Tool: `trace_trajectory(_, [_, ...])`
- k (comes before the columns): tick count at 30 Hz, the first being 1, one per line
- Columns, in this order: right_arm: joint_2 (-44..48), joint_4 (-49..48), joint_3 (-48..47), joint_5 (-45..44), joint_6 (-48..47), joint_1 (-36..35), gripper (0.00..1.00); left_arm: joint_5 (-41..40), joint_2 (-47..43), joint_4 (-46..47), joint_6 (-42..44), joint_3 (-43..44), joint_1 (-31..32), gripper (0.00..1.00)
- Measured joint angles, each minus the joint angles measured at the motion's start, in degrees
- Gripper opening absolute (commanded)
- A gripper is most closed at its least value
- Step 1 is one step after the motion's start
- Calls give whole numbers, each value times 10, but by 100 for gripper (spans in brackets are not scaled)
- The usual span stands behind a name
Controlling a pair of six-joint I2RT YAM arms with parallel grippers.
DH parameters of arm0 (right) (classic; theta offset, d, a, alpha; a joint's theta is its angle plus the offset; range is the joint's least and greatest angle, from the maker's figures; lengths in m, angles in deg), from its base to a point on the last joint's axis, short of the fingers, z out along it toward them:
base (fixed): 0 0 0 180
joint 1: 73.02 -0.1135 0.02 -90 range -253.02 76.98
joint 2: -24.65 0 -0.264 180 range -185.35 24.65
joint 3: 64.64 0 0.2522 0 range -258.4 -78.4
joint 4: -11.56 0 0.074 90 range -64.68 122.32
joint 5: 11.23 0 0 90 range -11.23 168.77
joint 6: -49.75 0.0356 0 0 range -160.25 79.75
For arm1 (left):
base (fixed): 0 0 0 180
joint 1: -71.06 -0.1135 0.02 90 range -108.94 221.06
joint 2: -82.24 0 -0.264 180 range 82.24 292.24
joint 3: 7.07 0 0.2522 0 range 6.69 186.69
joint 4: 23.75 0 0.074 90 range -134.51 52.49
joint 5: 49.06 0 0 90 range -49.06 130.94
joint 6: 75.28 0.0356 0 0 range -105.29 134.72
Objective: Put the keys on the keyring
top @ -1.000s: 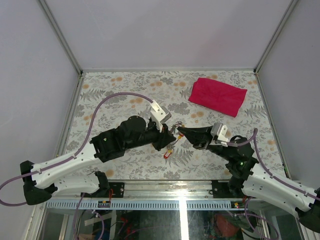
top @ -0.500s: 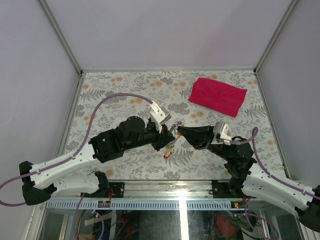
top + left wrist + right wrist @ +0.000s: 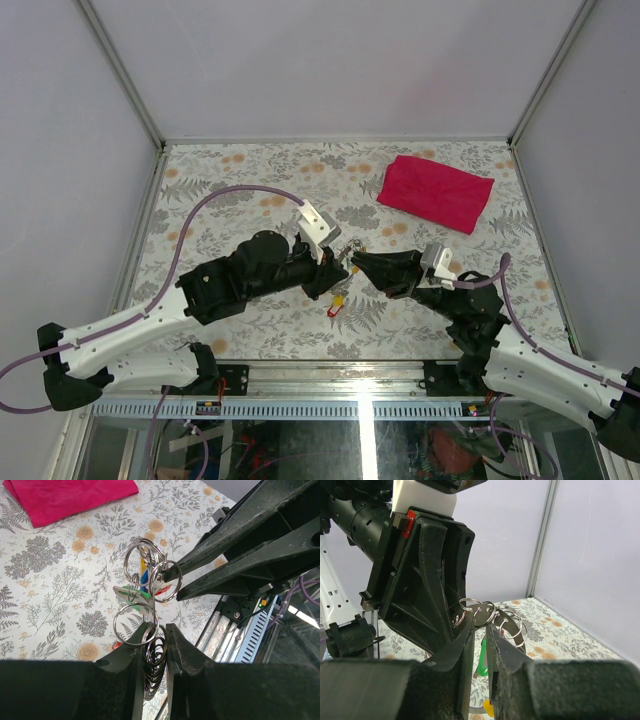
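Above the floral counter (image 3: pixel 230 175), my left jaws pinched the silvery keyring (image 3: pixel 144 575); right jaws stood slightly open at one thin loop.

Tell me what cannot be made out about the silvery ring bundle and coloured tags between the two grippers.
Top view: silvery metal ring bundle too small, crowded by left gripper and right gripper.
Left wrist view: lowest rings hidden between the left fingers.
Right wrist view: green plastic tag half hidden by right fingers; their grip unclear.
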Motion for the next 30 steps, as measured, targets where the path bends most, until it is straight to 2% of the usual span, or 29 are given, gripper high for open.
trace_trajectory(25, [-13,-24,0,0,16,0,25,0,7,-1,0,5,0,0])
trace_trajectory(30, [-13,-24,0,0,21,0,31,0,7,-1,0,5,0,0])
